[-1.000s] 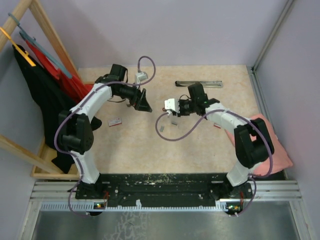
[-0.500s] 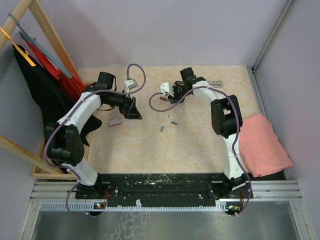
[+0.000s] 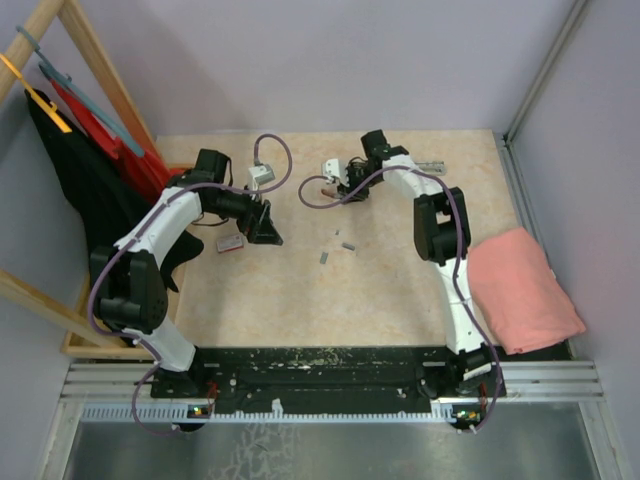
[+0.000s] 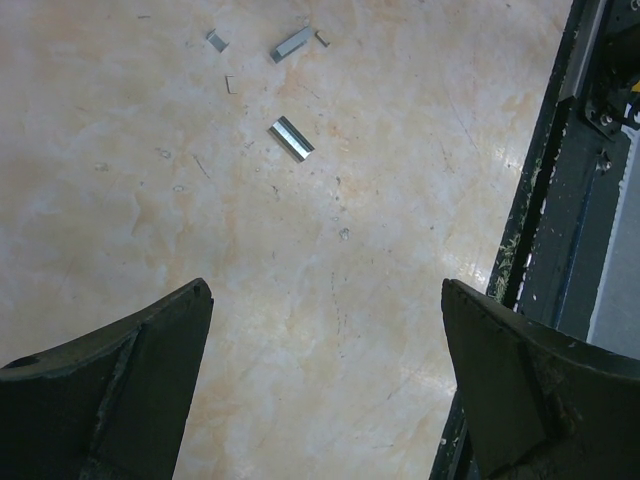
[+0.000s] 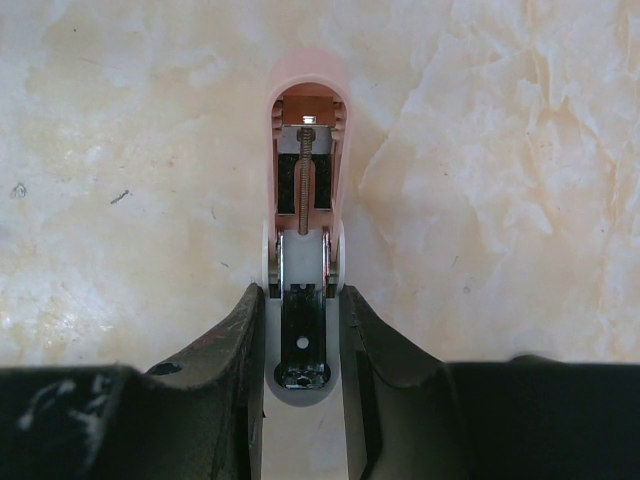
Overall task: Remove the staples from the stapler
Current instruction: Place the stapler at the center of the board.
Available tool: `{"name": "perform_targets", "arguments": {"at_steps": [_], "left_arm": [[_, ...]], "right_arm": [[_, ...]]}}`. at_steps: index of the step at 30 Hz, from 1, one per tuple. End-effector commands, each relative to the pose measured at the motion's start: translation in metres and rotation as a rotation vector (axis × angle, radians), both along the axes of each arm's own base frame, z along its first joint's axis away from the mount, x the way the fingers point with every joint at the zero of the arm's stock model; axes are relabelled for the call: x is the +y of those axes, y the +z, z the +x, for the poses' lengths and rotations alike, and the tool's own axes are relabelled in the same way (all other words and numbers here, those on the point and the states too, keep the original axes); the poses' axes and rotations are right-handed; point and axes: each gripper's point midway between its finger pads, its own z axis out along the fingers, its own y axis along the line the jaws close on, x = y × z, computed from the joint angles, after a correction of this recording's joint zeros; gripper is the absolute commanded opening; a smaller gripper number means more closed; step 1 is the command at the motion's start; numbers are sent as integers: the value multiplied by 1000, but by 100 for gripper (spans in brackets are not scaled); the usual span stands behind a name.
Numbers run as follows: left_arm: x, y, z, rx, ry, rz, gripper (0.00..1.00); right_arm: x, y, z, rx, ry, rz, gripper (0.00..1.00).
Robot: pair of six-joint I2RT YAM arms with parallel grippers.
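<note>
At the near edge a black base rail [image 3: 320, 365] carries both arms; to its right a pink cloth [image 3: 520, 290] lies at the right edge of the beige table [image 3: 300, 310]; further in, mid-table, the staples [image 3: 324, 257] lie loose as short grey strips, outside the stapler and apart from both grippers; the overhead view resolves about 3 of them, while the left wrist view shows 2 longer strips with 3 tiny fragments scattered beside them; left of them sits a small red-and-white box [image 3: 230, 242], its print too small to read; just beyond it the left gripper [image 3: 265, 230] hangs above the table, fingers spread wide and holding nothing; further back the right gripper [image 5: 303, 300] is clamped on the sides of a pink-and-white mini stapler [image 5: 303, 180]; only the right wrist view shows the stapler opened up, its spring rod and metal channel exposed; behind the right arm a long silver bar [image 3: 432, 165] lies near the back wall, partly hidden by the arm; at far left a wooden rack [image 3: 95, 70] holds red and black cloths.
</note>
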Motion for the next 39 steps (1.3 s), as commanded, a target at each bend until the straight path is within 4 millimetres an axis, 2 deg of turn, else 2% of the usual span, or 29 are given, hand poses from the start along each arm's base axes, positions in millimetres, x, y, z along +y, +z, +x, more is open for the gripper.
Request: {"name": "perform_targets", "arguments": {"at_steps": [1, 6, 16, 26, 30, 34, 39], "left_arm": [[1, 7, -7, -26, -19, -21, 99], [0, 7, -7, -19, -23, -28, 99], [0, 7, -8, -18, -23, -33, 99], [-1, 8, -8, -17, -23, -37, 99], [0, 7, -5, -17, -7, -25, 99], [6, 6, 20, -61, 90, 26, 99], [23, 2, 69, -137, 273, 134, 99]], "right_arm": [[9, 11, 5, -7, 39, 66, 14], [15, 2, 8, 27, 30, 89, 18], [16, -12, 11, 55, 11, 89, 33], [16, -8, 13, 57, -9, 91, 44], [16, 2, 16, 47, -27, 101, 47], [16, 21, 21, 33, -76, 116, 51], [11, 64, 26, 4, -190, 148, 56]]}}
